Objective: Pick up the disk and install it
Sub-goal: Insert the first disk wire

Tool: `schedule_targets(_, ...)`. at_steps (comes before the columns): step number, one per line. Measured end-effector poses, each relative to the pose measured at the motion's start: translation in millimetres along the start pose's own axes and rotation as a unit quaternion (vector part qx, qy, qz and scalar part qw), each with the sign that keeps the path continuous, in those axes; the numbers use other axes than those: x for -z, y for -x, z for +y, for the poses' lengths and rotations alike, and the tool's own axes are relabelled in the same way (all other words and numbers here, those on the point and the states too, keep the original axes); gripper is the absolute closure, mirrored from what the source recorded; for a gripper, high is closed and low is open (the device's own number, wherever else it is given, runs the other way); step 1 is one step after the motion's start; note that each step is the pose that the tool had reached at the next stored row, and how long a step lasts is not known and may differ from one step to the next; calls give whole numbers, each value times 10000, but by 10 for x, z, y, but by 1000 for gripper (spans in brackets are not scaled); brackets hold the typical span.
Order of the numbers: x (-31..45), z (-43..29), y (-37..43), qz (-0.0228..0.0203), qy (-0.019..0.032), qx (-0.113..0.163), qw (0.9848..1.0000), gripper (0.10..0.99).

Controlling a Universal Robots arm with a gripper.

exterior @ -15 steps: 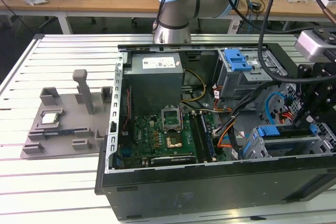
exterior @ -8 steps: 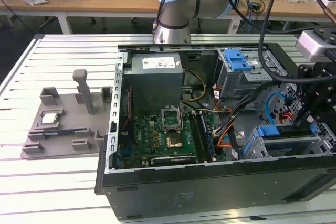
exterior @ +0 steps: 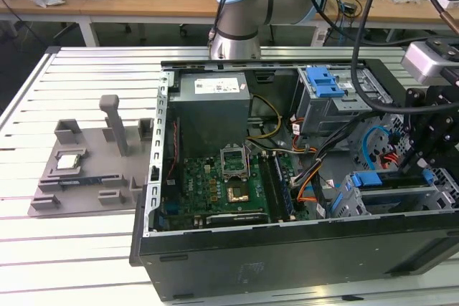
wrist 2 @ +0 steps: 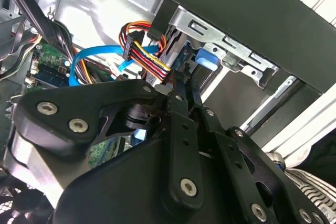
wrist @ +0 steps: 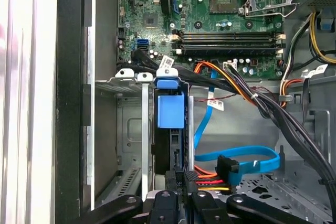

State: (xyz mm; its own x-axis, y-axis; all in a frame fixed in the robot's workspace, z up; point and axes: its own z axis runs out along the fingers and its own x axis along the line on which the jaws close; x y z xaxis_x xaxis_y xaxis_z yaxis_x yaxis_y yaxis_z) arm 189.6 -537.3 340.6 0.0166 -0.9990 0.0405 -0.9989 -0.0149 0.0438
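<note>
We see the disk (wrist: pixel 169 129) standing on edge in the drive cage (wrist: pixel 126 129) of the computer case (exterior: pixel 287 263), its rear edge pinched between our gripper's (wrist: pixel 177 178) closed fingers.

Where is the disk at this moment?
In the first wrist view, the disk stands on edge in the metal drive cage, directly ahead of the gripper.

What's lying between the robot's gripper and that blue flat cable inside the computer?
In the first wrist view, a bundle of red, orange and yellow wires with a black plug sits between the gripper and the blue cable.
</note>
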Motion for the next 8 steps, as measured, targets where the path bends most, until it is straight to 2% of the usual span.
schedule_targets(8,1,-10,0,-12,5,-137,9999,918)
